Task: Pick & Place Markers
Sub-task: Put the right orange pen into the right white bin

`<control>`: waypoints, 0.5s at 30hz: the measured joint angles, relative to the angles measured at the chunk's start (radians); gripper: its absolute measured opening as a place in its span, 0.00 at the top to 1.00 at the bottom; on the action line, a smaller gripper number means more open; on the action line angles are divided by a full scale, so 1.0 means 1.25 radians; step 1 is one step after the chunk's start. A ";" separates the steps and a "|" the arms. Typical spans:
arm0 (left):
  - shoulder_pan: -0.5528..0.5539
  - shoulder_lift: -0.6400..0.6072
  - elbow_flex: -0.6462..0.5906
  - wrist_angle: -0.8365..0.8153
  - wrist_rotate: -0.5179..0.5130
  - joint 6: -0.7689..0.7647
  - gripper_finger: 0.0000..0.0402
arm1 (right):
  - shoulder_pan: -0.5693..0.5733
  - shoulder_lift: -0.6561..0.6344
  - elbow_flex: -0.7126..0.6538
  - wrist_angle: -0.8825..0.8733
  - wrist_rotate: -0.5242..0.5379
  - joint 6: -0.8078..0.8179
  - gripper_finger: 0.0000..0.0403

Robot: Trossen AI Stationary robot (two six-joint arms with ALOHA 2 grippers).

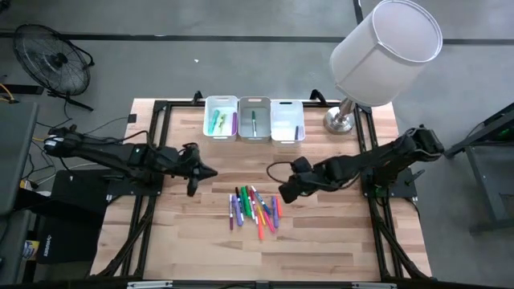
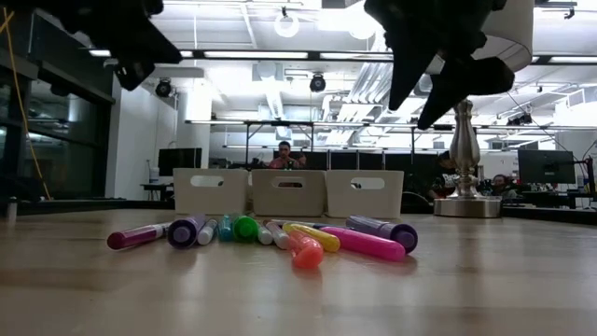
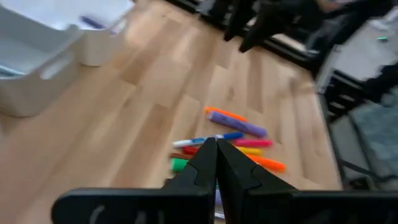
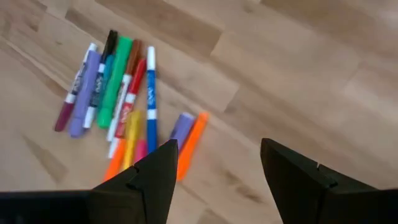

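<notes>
While both arms hang above the wood, these lines run from the near edge outward.

Table: pale butcher-block planks, smooth with a low sheen, edged by a black metal frame.

Markers: a loose heap of short, thin plastic sticks at the table's centre, just toward 6 o'clock; purple, green, red, orange, pink, yellow and blue barrels lie roughly parallel, some touching, all flat on the wood.

Right gripper: at 3 o'clock of the heap, just beside it and raised off the surface; its dark wedge-shaped fingers stand wide apart with nothing between them.

Left gripper: at 10 o'clock of the heap, well apart from it and above the table; its two fingers are pressed together to a point, empty.

Bins: two white plastic tubs and a grey one between them, with rounded corners in a row at 12 o'clock; the left one holds green and purple sticks, the middle one a green stick, the right one a blue stick.

Lamp: white drum shade on a turned metal base, at 2 o'clock.

Room: grey concrete floor, a black floor fan at 10 o'clock; ceiling strip lights, monitors and seated people beyond the bins.
</notes>
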 joint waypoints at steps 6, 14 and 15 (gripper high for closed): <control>-0.030 -0.099 -0.059 0.019 0.047 0.041 1.00 | 0.048 0.072 0.038 0.020 -0.015 0.120 0.46; -0.034 -0.294 -0.101 -0.037 0.085 0.079 0.99 | 0.066 0.209 0.165 -0.036 -0.025 0.202 0.46; -0.034 -0.316 -0.108 -0.045 0.088 0.079 0.99 | 0.065 0.228 0.185 -0.056 -0.028 0.202 0.46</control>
